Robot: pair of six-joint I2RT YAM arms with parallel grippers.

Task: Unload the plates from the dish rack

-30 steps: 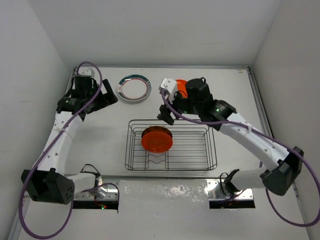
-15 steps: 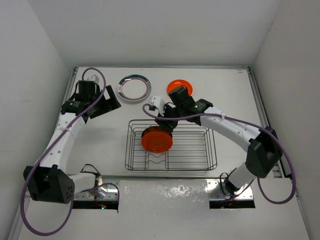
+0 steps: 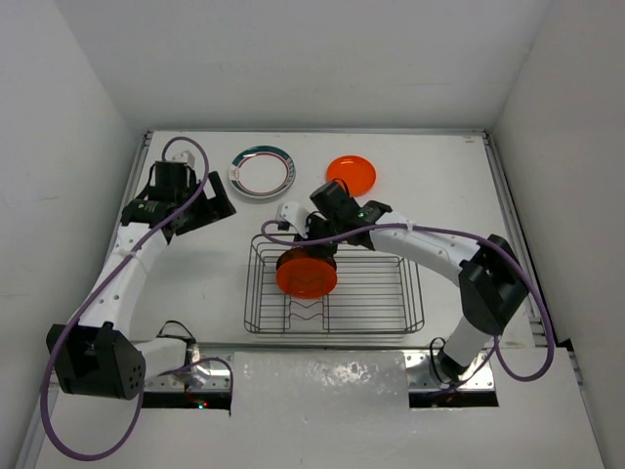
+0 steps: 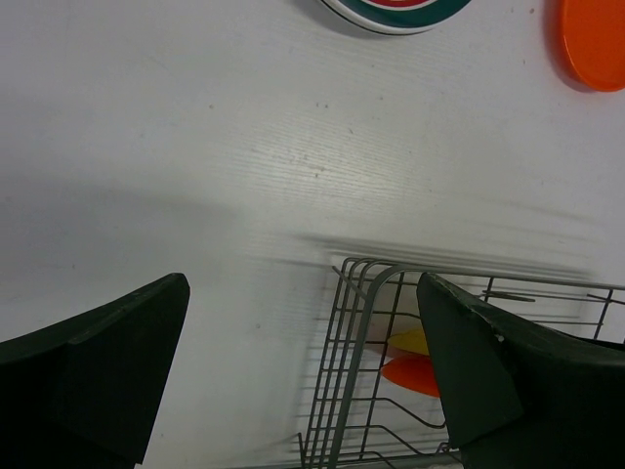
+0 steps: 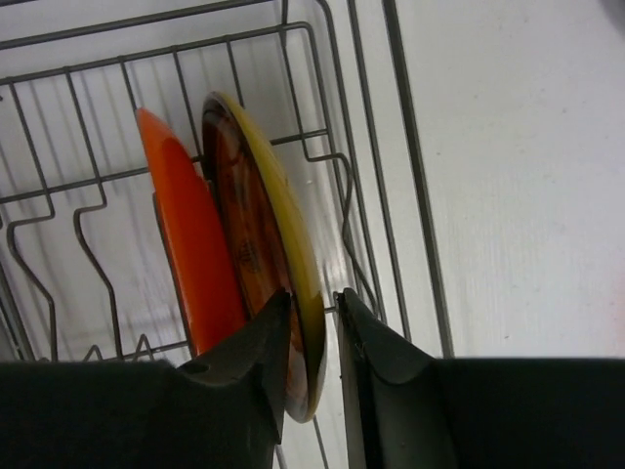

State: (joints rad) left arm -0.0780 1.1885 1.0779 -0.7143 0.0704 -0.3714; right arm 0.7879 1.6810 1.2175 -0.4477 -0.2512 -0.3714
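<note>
The dish rack (image 3: 415, 293) stands mid-table with two plates upright in its dividers. In the right wrist view an orange plate (image 5: 181, 225) leans beside a plate with a yellow back and dark printed marks (image 5: 264, 176). My right gripper (image 5: 312, 298) straddles the printed plate's rim, one finger on its face and the other against its back. From above, the right gripper (image 3: 314, 242) sits at the rack's far side over the orange plate (image 3: 306, 273). My left gripper (image 3: 210, 200) hovers open left of the rack, holding nothing. Its wrist view shows the rack's corner (image 4: 356, 362) between its wide jaws.
A white plate with a teal ring (image 3: 262, 172) and an orange plate (image 3: 352, 174) lie flat on the table behind the rack. Grey walls close in the table on the left, right and back.
The right arm swung from above the orange table plate down to the rack's far side, and its jaws narrowed onto the printed plate's rim. The left arm shifted slightly.
</note>
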